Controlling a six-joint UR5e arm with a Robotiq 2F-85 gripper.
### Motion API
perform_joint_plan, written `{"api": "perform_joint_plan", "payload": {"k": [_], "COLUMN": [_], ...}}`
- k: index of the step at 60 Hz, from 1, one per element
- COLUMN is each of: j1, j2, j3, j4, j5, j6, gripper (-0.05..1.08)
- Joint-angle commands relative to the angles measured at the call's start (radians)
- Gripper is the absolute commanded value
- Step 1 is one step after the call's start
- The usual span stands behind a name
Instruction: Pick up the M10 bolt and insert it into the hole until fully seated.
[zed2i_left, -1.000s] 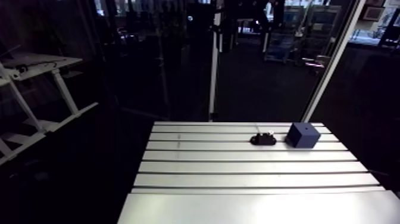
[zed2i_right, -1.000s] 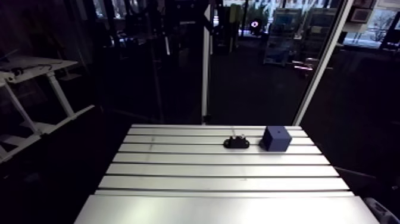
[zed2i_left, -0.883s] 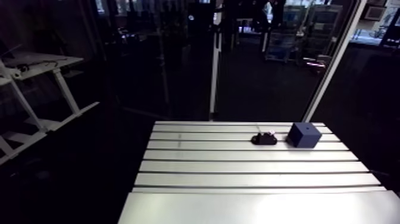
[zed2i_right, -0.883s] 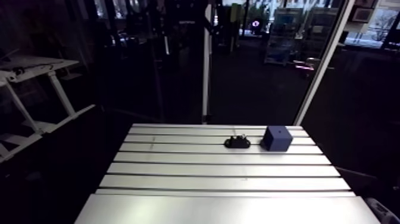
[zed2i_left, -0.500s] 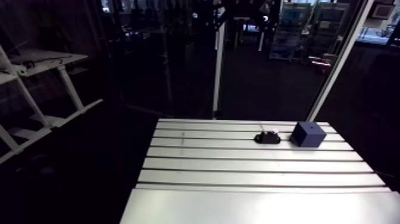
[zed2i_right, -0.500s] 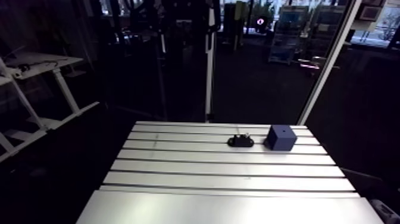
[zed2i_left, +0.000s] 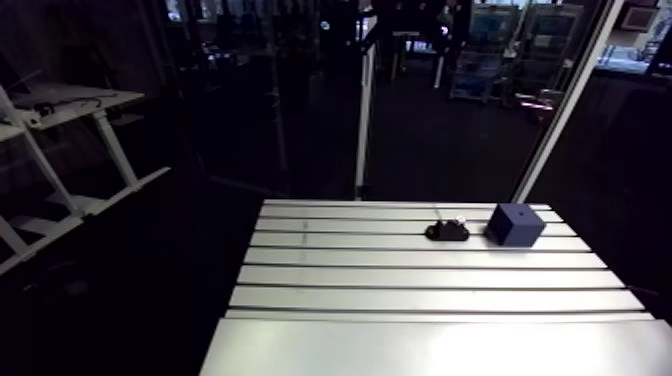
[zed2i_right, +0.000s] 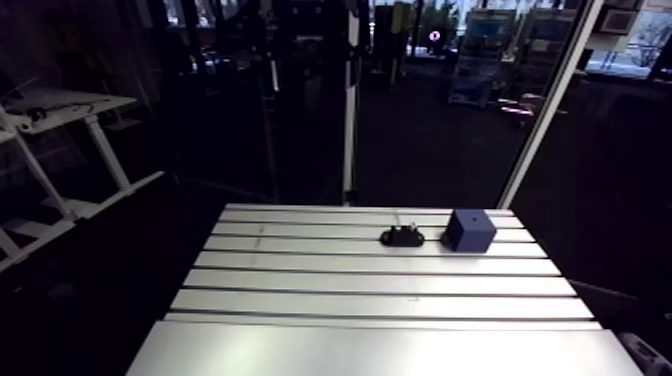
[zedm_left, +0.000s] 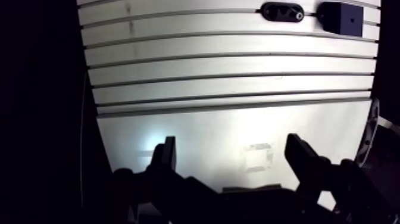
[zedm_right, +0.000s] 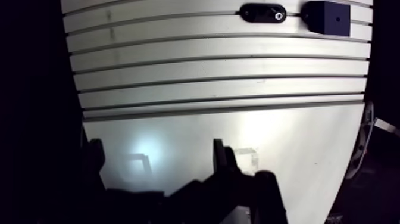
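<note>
Far across the slotted table (zed2i_left: 420, 275) lies a small black holder (zed2i_left: 446, 231) with the bolt (zed2i_left: 459, 221) showing as a pale spot on it. Just to its right stands a dark blue cube (zed2i_left: 515, 224) with a small hole (zedm_left: 352, 18) in its top face. The wrist view shows the holder (zedm_left: 281, 11) and the cube (zedm_left: 341, 16) well ahead of my gripper (zedm_left: 233, 156). The gripper hangs open over the smooth near strip of the table, with nothing between its fingers (zedm_left: 165, 155). The arm view does not show it.
Several grooves run across the table between the gripper and the holder. A faint square tape mark (zedm_left: 257, 158) sits on the smooth strip between the fingers. A white upright post (zed2i_left: 363, 120) stands behind the far edge. The table drops off into darkness on both sides.
The whole arm view has shifted a little, so the camera moved. The holder, bolt and cube lie where they were.
</note>
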Motion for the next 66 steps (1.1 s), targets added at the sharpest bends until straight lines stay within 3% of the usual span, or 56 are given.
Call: {"api": "perform_joint_plan", "payload": {"k": [1,14,21,42,66], "j1": [-0.008,-0.019,-0.051,-0.14,-0.214], "j2": [-0.001,-0.009,-0.011,-0.012,-0.004], "j3": [0.013,0.061,0.091,0.171,0.243], "j4": [-0.003,-0.089,-0.12,-0.266,-0.444], "j5": [-0.002,-0.008,-0.014,-0.013,-0.004], "j6": [-0.07,-0.116,-0.149,-0.286,-0.323], "gripper": [0.01,0.01,0.01,0.01,0.01]}}
